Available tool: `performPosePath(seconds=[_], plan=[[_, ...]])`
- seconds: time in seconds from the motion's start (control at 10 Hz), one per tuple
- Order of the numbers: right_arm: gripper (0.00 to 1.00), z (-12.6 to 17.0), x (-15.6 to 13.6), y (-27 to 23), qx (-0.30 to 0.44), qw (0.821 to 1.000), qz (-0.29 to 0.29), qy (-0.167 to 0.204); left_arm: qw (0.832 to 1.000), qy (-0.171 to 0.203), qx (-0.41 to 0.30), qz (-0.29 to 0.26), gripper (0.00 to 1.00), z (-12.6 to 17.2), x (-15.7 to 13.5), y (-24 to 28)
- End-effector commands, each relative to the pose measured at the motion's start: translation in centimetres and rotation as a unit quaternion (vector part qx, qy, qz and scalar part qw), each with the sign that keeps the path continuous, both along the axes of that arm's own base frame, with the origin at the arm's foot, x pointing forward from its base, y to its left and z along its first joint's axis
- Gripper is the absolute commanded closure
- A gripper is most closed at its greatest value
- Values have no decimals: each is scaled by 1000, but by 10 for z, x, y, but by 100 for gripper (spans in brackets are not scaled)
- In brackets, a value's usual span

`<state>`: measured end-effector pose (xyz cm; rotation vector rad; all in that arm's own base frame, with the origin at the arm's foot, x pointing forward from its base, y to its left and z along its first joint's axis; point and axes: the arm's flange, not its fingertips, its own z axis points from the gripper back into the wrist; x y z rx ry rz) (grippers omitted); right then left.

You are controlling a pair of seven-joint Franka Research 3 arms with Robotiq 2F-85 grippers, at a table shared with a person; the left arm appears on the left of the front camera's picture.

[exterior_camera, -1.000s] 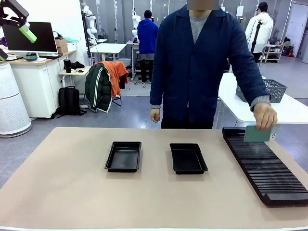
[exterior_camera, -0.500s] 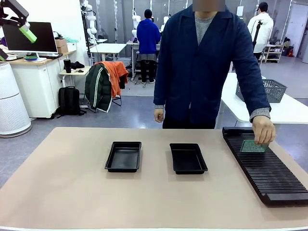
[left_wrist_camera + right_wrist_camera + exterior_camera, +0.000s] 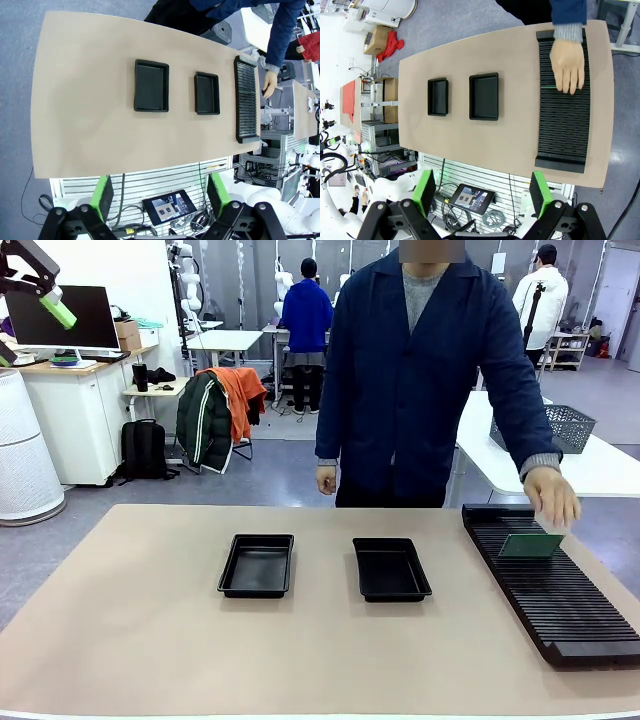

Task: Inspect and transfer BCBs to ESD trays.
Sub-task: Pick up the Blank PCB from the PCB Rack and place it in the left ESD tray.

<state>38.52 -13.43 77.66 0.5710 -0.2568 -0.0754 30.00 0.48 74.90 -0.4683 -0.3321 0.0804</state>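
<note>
Spanning the front view, a tan table (image 3: 150, 640) carried a long black ribbed rack (image 3: 560, 610) along its right side. Two black ESD trays sat near the middle, the left tray (image 3: 257, 565) and the right tray (image 3: 391, 569) side by side but apart. One BCB (image 3: 530, 545) stood on edge in the rack's far slots, with a person's hand (image 3: 552, 495) touching its top edge. High above the table, the left gripper (image 3: 160, 195) and the right gripper (image 3: 482, 192) each had fingers spread wide, holding nothing.
</note>
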Motion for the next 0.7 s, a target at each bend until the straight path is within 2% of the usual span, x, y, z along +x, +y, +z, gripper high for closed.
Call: performPosePath(seconds=[0.0,0.6], plan=[[0,0,-1,0,0,1000,1,0,1000,-2,0,1,0,1,0,0],[0,0,-1,0,0,1000,1,0,1000,-2,0,1,0,1,0,0]])
